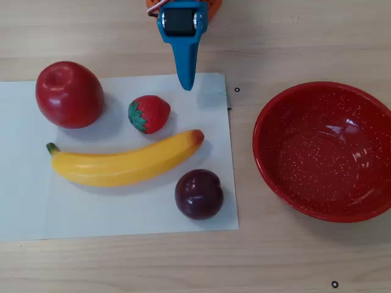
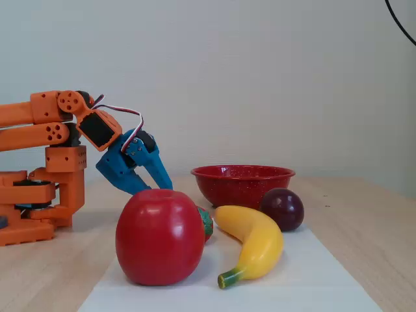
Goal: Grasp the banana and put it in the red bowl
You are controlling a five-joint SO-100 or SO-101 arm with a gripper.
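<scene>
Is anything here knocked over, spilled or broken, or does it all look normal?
Nothing stands out. The banana, apple, strawberry and plum lie intact on the white sheet; the red bowl sits upright and empty.

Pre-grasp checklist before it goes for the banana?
1. Gripper empty: ok, nothing held; jaws look closed in the overhead view, need opening.
2. Banana reachable: ok, lying flat on the white sheet, uncovered.
3. Clearance around banana: not ok, strawberry and plum sit close to it; contact cannot tell.
4. Apple out of the way: ok, apart from the banana.
5. Red bowl free: ok, empty, right of the sheet in the overhead view.
</scene>
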